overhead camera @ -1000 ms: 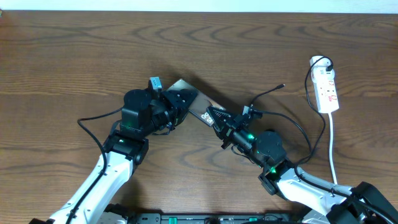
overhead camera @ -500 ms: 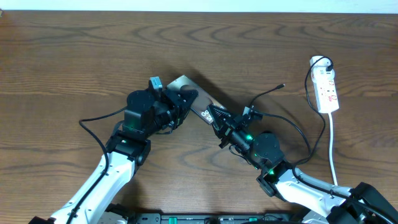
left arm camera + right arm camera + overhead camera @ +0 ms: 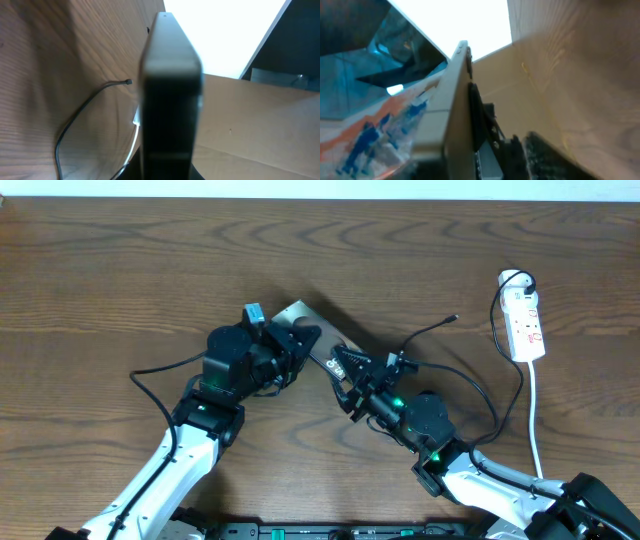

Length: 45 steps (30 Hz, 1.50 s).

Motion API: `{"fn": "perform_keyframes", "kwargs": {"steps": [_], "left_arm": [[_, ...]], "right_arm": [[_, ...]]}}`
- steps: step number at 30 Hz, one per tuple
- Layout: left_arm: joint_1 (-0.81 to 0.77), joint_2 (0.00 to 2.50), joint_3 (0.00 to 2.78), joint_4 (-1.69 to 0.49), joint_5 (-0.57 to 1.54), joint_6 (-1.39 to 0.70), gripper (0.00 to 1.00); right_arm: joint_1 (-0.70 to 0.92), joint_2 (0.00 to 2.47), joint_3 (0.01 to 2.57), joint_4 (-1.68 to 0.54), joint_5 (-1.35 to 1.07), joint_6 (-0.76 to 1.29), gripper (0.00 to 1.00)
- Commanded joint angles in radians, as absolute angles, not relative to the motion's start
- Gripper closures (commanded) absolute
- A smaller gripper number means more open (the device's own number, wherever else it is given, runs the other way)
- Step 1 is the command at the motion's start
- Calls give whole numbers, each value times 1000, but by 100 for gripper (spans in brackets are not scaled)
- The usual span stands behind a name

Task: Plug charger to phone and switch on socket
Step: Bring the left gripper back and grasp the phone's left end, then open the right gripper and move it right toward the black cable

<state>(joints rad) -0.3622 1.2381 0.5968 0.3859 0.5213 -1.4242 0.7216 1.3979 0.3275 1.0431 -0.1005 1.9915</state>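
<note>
Partly hidden phone (image 3: pixel 325 347) btwn left claw (image 3: pixel 299 340), right claw (image 3: pixel 346 371), grips unclear

The wood-grain tabletop (image 3: pixel 100 280) is brown, the rectangular smartphone (image 3: pixel 325 345) dark grey, the narrow power strip (image 3: pixel 524 325) white with red marks, the thin cable (image 3: pixel 430 332) black.
</note>
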Motion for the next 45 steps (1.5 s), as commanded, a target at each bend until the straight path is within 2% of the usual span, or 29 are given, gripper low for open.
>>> {"fn": "perform_keyframes", "kwargs": {"steps": [1, 3, 4, 5, 9, 16, 19, 22, 23, 24, 27, 30, 38, 39, 40, 41, 45], "left_arm": [[-353, 1229, 606, 392, 522, -1319, 93], [-326, 1229, 606, 357, 523, -1283, 93], [-307, 1229, 606, 328, 523, -1265, 93], [-274, 1229, 606, 278, 523, -1229, 92], [-176, 1229, 606, 153, 562, -1186, 93], [-14, 1229, 606, 142, 852, -1152, 92], [6, 1229, 606, 138, 910, -1147, 93], [1, 1230, 606, 134, 933, -1121, 92], [-1, 1231, 606, 130, 942, -1119, 92], [-1, 1231, 606, 128, 945, -1118, 92], [-1, 1235, 606, 127, 954, -1118, 92], [-1, 1235, 606, 116, 953, -1118, 93], [-1, 1235, 606, 112, 954, -1118, 93], [-1, 1235, 606, 112, 954, -1118, 92], [-1, 1235, 606, 112, 954, -1118, 93], [-1, 1235, 606, 112, 954, -1118, 93], [-1, 1235, 606, 112, 954, -1118, 92]], "right_arm": [[727, 1393, 341, 1042, -154, 1847, 31], [727, 1393, 341, 1034, -160, 1721, 8], [727, 1393, 341, 1019, -160, 1645, 1], [725, 1392, 341, 984, -159, 1541, 1], [699, 1392, 341, 876, -159, 1356, 1], [587, 1372, 346, 839, -178, 1247, 1], [520, 1333, 384, 739, -216, 1149, 1], [471, 1291, 487, 455, -230, 1012, 1], [456, 1273, 594, 207, -178, 893, 1], [452, 1269, 651, 90, -126, 848, 1], [443, 1270, 815, -241, 96, 822, 1], [427, 1275, 936, -462, 301, 837, 1], [418, 1275, 967, -427, 387, 837, 1], [418, 1278, 966, -414, 395, 836, 3], [418, 1283, 966, -409, 413, 836, 14], [418, 1293, 966, -402, 435, 836, 17], [418, 1381, 967, -379, 546, 837, 8]]}}
